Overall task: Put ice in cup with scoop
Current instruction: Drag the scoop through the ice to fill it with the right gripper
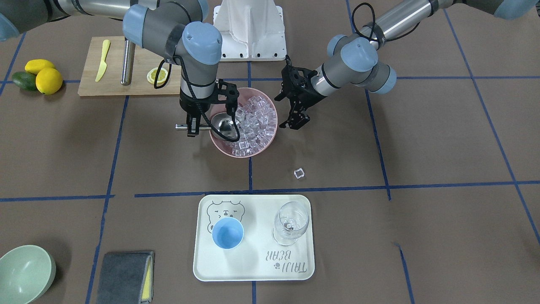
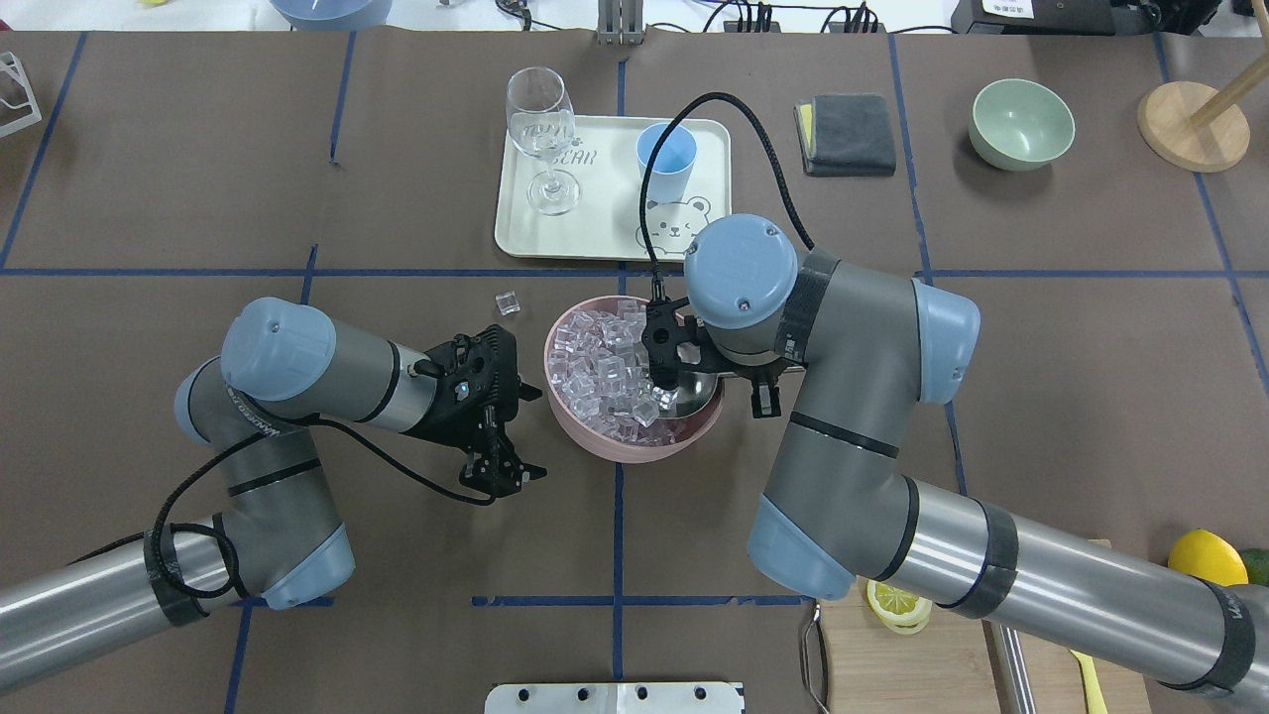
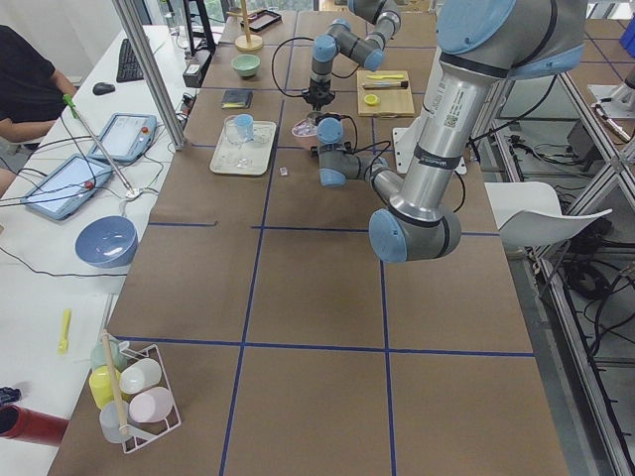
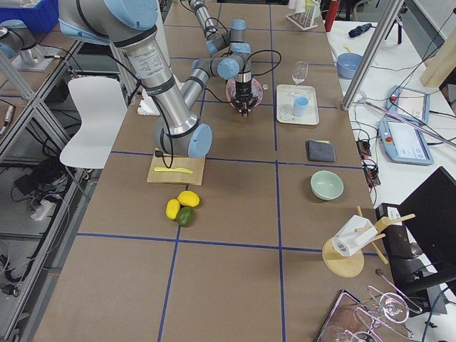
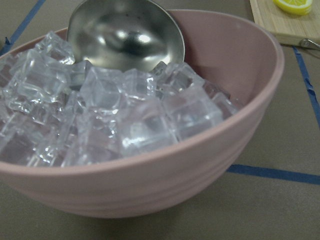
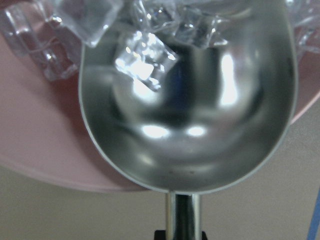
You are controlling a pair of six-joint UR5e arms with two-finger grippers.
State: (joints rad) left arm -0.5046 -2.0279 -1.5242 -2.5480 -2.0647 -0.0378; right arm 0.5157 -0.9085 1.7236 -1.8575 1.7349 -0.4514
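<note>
Careful: your right end effector (image 1: 193, 126) grips the scoop (image 1: 222, 123), nosed into the ice (image 1: 255, 120) in the pink bowl (image 1: 215, 141); the left end effector (image 1: 295, 122) hangs open, empty. Tilt it in transit and cubes may miss the cup (image 1: 227, 233) on the tray (image 1: 253, 261).

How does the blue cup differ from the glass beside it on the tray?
The cup is opaque light blue; the wine glass is clear. The cup is a plain, stemless tumbler; the wine glass rises on a thin stem and foot and stands taller. Both stand upright and empty on the tray.
</note>
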